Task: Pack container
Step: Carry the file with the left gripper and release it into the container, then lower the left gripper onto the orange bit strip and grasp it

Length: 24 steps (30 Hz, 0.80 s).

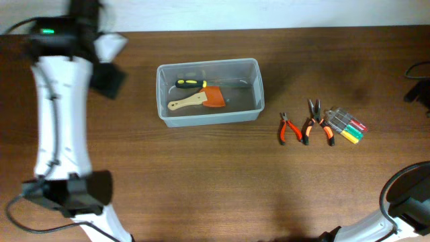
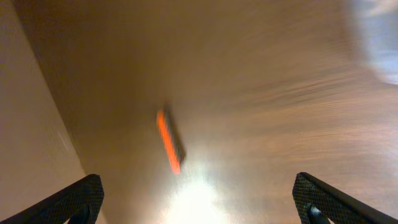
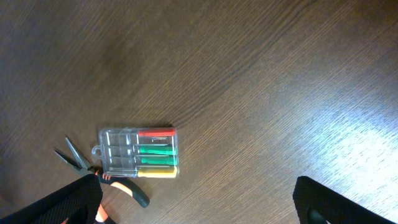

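Left gripper (image 2: 198,193) open, both fingertips at the bottom corners of the left wrist view, far apart, nothing between them. Right gripper (image 3: 198,190) also open, empty, fingers wide over bare surface (image 3: 280,74).

Counts from overhead:
- 1 container (image 1: 208,115), clear tub, upright on the surface, centre-top of the view, left of the loose tools and well apart from them.
- 2 tools inside it: 1 screwdriver (image 1: 190,83) with a yellow-and-black handle along the far side, and 1 scraper (image 1: 199,99) with a wooden handle and orange blade, just in front of it.
- 2 pliers outside, both with orange handles: small pliers (image 1: 289,128) and larger pliers (image 1: 316,122), side by side, right of the container.
- 1 clear driver case (image 1: 344,126) just right of the larger pliers.

View differences:
- Right wrist shows the driver case close up: 4 drivers inside, 1 red, 2 green, 1 yellow. Overhead only gives a smear of colours. The same view catches one pair of pliers, with the nose pointing away from the case. The container is not in it.
- Left wrist is motion-blurred, showing surface and 1 orange-and-black strip (image 2: 169,142); cannot tell what it is.
- Only overhead shows the container's contents.
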### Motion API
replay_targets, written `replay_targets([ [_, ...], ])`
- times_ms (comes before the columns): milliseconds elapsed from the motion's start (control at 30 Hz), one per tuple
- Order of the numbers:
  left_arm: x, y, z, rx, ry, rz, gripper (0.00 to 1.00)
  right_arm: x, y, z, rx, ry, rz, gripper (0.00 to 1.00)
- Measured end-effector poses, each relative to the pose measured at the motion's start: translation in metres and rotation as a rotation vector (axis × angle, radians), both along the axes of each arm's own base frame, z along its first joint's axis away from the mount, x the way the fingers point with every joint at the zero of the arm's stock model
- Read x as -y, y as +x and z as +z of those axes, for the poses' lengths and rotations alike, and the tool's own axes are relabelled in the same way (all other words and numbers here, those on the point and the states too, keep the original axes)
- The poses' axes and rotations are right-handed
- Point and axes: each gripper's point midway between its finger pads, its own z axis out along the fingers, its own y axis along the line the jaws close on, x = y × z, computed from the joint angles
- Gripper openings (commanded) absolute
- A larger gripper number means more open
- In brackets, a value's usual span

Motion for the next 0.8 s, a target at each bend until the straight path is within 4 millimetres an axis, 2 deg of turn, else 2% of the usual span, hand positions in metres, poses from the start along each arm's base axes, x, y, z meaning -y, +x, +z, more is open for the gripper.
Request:
replay_targets([
  [67,-0.05,-0.011,-0.031,-0.06,-0.041,0.178,0.99,0.0,0.0,0.0,0.0,0.0,0.0,0.98],
  [167,-0.1,-0.024,-0.077,-0.106,-0.123,0.353,0.99,0.0,0.0,0.0,0.0,0.0,0.0,0.98],
  [267,-0.136,-0.042,-0.122,-0.145,-0.226,0.468,0.98,0.0,0.0,0.0,0.0,0.0,0.0,0.98],
  [333,-0.151,-0.051,-0.146,-0.161,-0.274,0.511,0.96,0.0,0.0,0.0,0.0,0.0,0.0,0.99],
  [467,-0.163,-0.06,-0.181,-0.197,-0.335,0.534,0.95,0.0,0.0,0.0,0.0,0.0,0.0,0.99],
  [700,-0.159,-0.063,-0.227,-0.287,-0.398,0.47,0.89,0.0,0.0,0.0,0.0,0.0,0.0,0.98],
  [800,-0.156,-0.064,-0.238,-0.311,-0.413,0.434,0.78,0.0,0.0,0.0,0.0,0.0,0.0,0.99],
])
